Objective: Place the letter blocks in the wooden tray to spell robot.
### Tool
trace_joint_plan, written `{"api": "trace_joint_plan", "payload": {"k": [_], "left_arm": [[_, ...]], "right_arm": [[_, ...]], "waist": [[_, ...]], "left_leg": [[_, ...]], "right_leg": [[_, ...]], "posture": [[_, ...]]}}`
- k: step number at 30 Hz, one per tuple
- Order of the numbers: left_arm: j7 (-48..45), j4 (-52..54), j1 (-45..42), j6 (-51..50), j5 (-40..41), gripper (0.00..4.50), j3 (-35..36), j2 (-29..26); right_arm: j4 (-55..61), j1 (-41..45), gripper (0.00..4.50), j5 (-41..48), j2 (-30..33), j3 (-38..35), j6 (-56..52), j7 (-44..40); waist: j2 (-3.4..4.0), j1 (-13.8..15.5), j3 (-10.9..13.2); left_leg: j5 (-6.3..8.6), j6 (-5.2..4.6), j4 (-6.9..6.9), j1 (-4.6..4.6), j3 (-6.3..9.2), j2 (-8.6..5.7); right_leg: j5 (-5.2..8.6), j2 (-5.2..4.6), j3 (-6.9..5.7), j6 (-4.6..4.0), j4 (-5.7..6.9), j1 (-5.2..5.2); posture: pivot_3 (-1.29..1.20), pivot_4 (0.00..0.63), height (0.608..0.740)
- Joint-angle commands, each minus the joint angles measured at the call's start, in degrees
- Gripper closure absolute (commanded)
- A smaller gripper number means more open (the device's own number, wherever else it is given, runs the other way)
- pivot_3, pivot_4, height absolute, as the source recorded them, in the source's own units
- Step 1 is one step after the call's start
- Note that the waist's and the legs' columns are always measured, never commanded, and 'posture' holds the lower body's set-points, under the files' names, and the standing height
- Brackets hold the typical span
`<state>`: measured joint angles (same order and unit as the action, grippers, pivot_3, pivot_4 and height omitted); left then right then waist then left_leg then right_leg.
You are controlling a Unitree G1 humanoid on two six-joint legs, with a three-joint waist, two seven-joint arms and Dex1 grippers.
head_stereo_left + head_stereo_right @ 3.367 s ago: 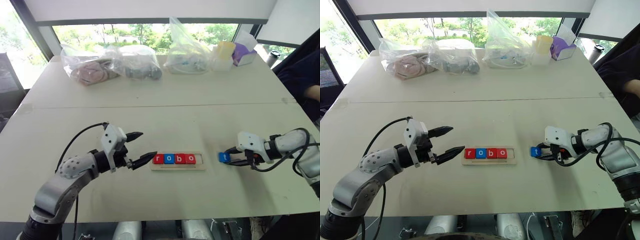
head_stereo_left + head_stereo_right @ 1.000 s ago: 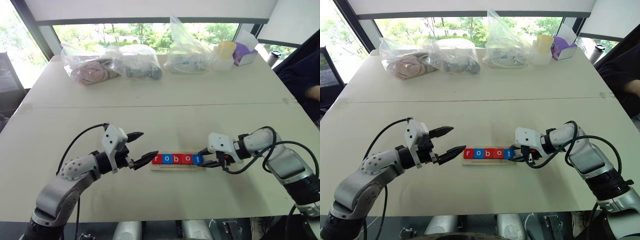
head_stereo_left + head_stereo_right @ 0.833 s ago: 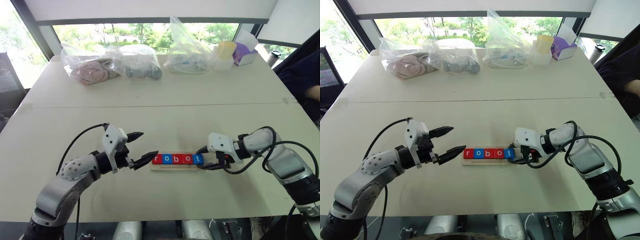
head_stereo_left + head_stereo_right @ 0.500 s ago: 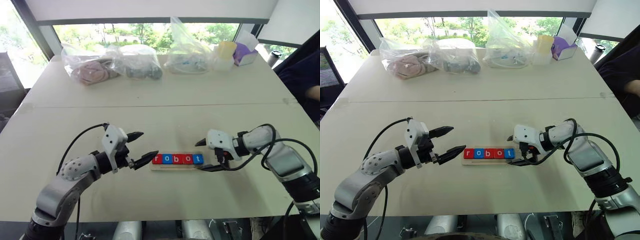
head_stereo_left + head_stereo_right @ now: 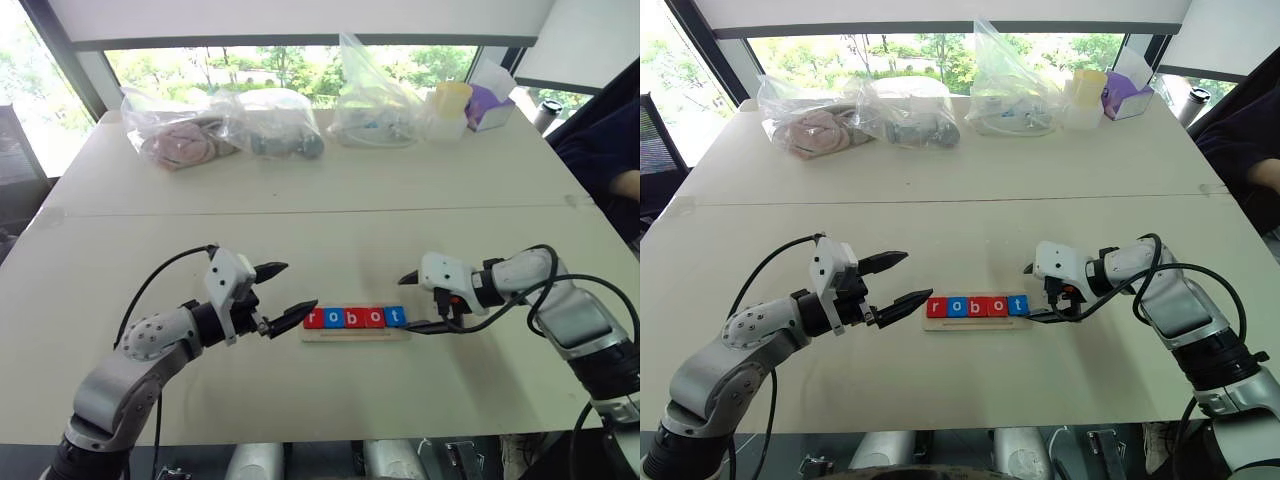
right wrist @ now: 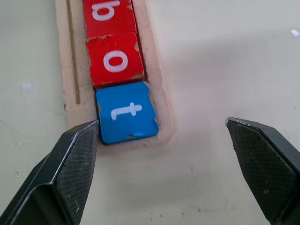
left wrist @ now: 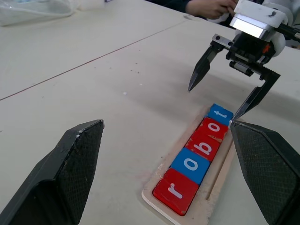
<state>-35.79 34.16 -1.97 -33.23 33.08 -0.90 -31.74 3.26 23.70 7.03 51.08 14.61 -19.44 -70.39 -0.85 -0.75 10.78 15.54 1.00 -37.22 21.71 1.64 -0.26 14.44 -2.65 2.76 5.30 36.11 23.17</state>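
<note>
A: The letter blocks (image 5: 355,318) — where do they sit, and what are the grippers doing?

B: Start at the right gripper (image 5: 409,303). Its two black fingers are spread wide and hold nothing. In the right wrist view the blue t block (image 6: 127,113) lies between the fingers but clear of both, flat in the end slot of the wooden tray (image 6: 154,84), with the red o block (image 6: 114,59) touching it on the far side.

A: And the other arm?

B: The left gripper (image 5: 281,292) hangs just off the opposite end of the tray, fingers apart too, empty, one fingertip close to the red r block (image 7: 175,190). It touches nothing that I can see.

A: So the word is done?

B: I judge so. From the left wrist view the row reads r, o, b, o, t, all five tiles lying flat inside the tray, side by side, none tilted or riding on the rim. The tray rests on the near part of the white table (image 5: 330,240), well apart from the plastic bags (image 5: 225,125) at the far edge.

A: Which step is this, then?

B: The release after the last placement. What comes next asks for little: draw the right gripper back without clipping the t block or nudging the tray, since one fingertip hangs close beside the tray's end. The left arm only needs to pull away as well.
</note>
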Motion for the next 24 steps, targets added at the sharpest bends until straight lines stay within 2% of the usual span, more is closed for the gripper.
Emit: {"api": "trace_joint_plan", "payload": {"k": [1,7,14,19,24], "left_arm": [[0.0,1.34,-0.37,0.55,0.03,0.0,0.52,-0.1],[0.67,1.82,0.3,-0.64,0.78,0.0,1.26,-0.21],[1.1,4.72,3.53,-5.12,6.44,0.0,6.8,-2.37],[-1.32,7.06,7.27,-7.01,9.37,0.0,10.57,-6.83],[-5.68,7.85,9.37,-7.81,12.6,0.0,13.73,-11.61]], "right_arm": [[-0.01,0.93,0.09,0.04,0.41,-2.05,0.55,0.2],[3.11,-0.33,0.09,5.13,2.01,-5.52,-4.62,-1.81],[8.96,-4.55,0.09,12.53,6.97,-11.89,-11.49,-5.18],[11.77,-8.26,0.09,15.49,10.78,-15.51,-12.16,-7.69],[12.22,-7.22,0.09,17.22,11.52,-16.3,-12.11,-8.46]], "waist": [[0.0,0.01,0.0],[0.0,0.06,0.0],[0.0,0.11,0.0],[0.0,0.06,0.01],[-0.01,0.05,0.01]], "left_leg": [[0.0,0.0,-0.01,0.0,0.0,0.0],[0.0,0.0,-0.02,0.01,0.0,0.0],[0.0,0.0,-0.01,0.06,0.04,0.01],[0.0,0.0,0.0,0.05,0.01,0.01],[0.0,0.0,-0.01,0.05,-0.01,0.02]], "right_leg": [[0.0,0.0,0.0,0.0,0.0,0.0],[0.0,0.0,0.0,0.0,0.0,-0.01],[0.0,-0.02,-0.01,0.0,0.0,0.04],[0.01,-0.01,0.0,-0.01,-0.01,0.04],[0.02,0.0,0.0,-0.02,0.0,0.05]], "posture": [[0.0,0.15,0.74],[0.0,0.15,0.74],[0.0,0.15,0.74],[0.0,0.15,0.74],[0.0,0.15,0.74]]}}
